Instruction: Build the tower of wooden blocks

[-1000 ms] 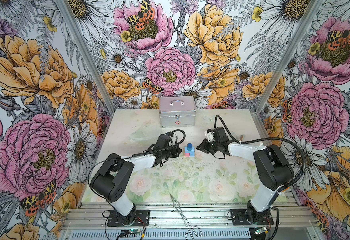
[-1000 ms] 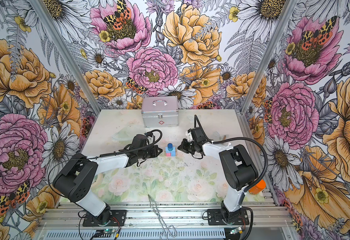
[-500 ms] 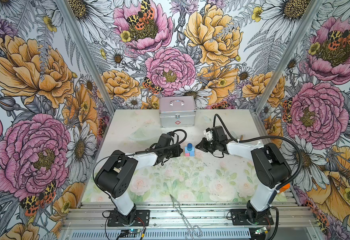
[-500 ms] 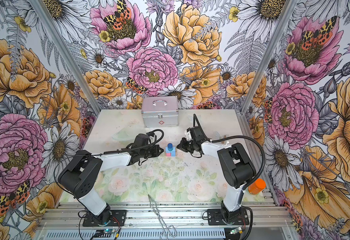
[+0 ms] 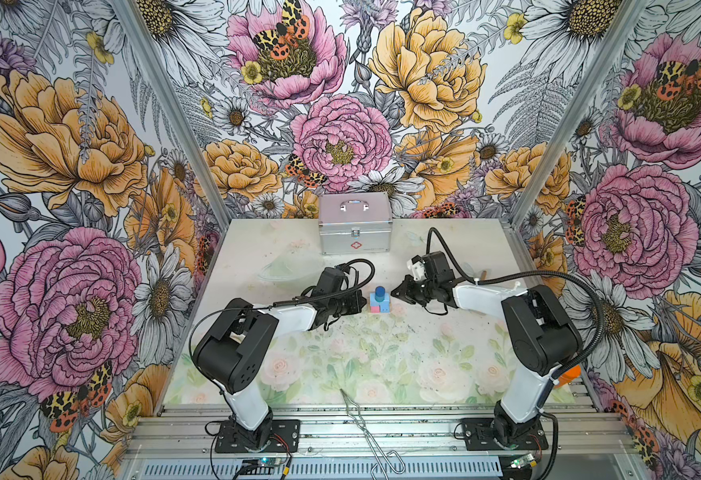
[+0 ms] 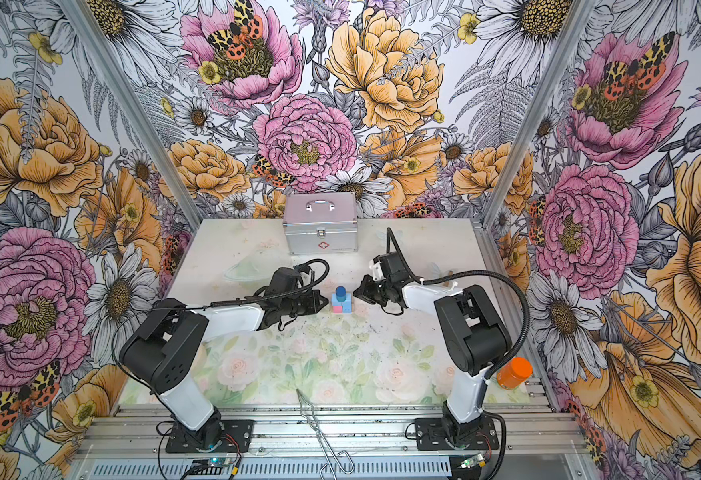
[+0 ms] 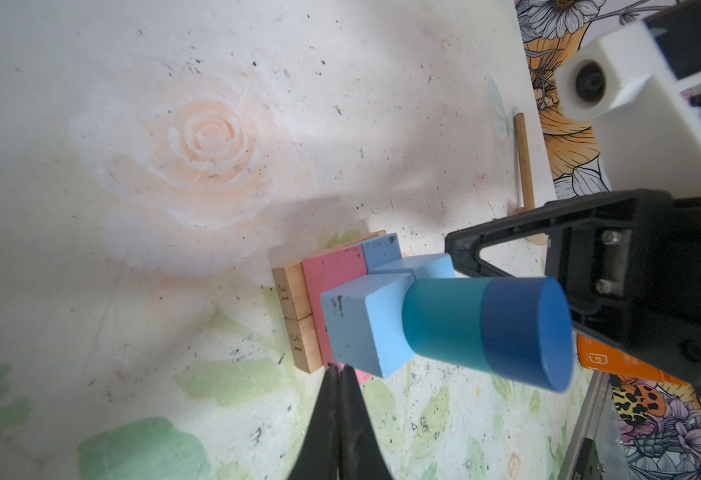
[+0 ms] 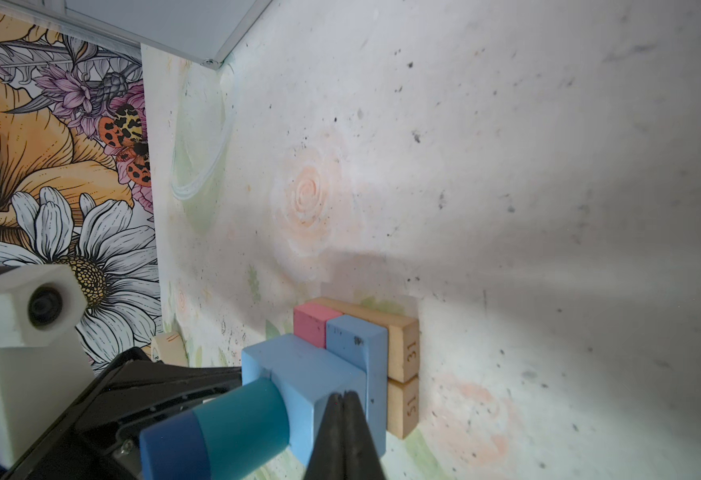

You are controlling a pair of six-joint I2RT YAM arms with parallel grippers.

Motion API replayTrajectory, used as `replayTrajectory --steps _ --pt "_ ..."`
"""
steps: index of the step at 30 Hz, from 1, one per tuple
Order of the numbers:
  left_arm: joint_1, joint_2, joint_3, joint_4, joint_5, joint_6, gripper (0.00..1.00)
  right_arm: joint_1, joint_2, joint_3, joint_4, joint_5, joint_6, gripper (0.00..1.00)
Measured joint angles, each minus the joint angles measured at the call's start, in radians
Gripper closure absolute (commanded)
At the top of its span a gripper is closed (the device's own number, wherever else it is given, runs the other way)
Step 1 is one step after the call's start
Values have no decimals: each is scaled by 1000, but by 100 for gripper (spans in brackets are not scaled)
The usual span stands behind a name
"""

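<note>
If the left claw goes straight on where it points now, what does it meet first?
Probably the tower, low down near its pink slab; the shut left claw points straight at it.

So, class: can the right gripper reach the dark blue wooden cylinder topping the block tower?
Probably yes: the shut right gripper sits beside the dark blue wooden cylinder, nothing between; it must open first.

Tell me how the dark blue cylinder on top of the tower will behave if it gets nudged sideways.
The dark blue cylinder stands upright on a teal cylinder, nothing bracing it, so it would probably slide or topple off. Once on its side, its round wall would likely let it roll.
</note>
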Motion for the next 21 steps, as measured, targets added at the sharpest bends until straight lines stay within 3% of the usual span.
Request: replayTrajectory --steps 21 --pt "0 13 11 5 14 0 100 11 16 13 3 -8 1 100"
